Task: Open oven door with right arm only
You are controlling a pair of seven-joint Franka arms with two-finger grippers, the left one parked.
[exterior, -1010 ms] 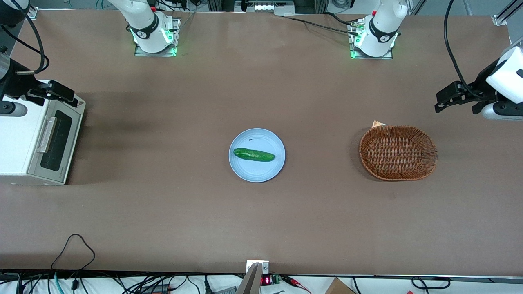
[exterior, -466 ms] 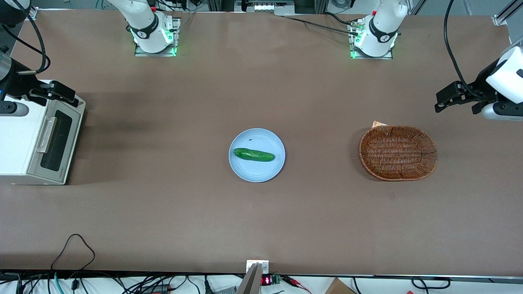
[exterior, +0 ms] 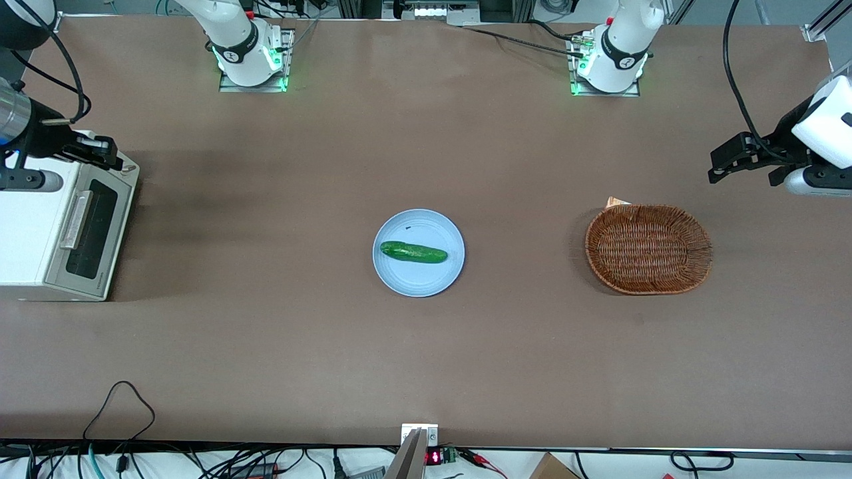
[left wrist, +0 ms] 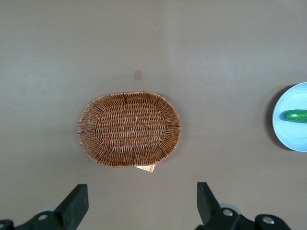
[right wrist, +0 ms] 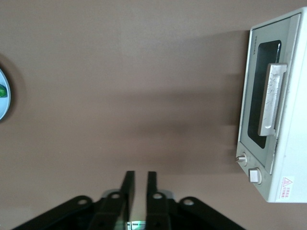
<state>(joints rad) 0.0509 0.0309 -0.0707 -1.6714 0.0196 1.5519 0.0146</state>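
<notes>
Right wrist view has the tool [right wrist: 137, 175] with its two fingers [right wrist: 127, 188] drawn almost together, only a thin slit between them and nothing in it. It hangs over bare desk [right wrist: 120, 86], clear of the oven [right wrist: 288, 158].

In the front view the tool [exterior: 114, 161] sits at about twelve o'clock from the oven door [exterior: 90, 229], above the oven's corner at the end farther from that camera. The door lies flush in its cream frame, so I judge it fully closed. Its silver handle [exterior: 74, 219] is untouched. The oven [exterior: 26, 226] stands at the working arm's end of the desk, at nine o'clock from the blue plate [exterior: 389, 273] with its cucumber [exterior: 413, 252]. The wicker basket [exterior: 649, 249] is at three o'clock from the plate, well apart from all this.

What could go wrong, as I judge it:
- With the fingers this close together, they cannot straddle the handle [right wrist: 272, 100]. Coming down as they are, they would knock against the bar or the glass of the door [right wrist: 261, 112].
- The two knobs [right wrist: 242, 159] are at the end of the door nearest the tool, so a short or skewed approach could catch a knob instead of the bar.
- The oven looks light and unfastened. A pull that does not follow the door's hinge arc could drag or tip the whole box across the desk.
- A shallow hook on the bar could slip off partway, letting the door snap shut.
</notes>
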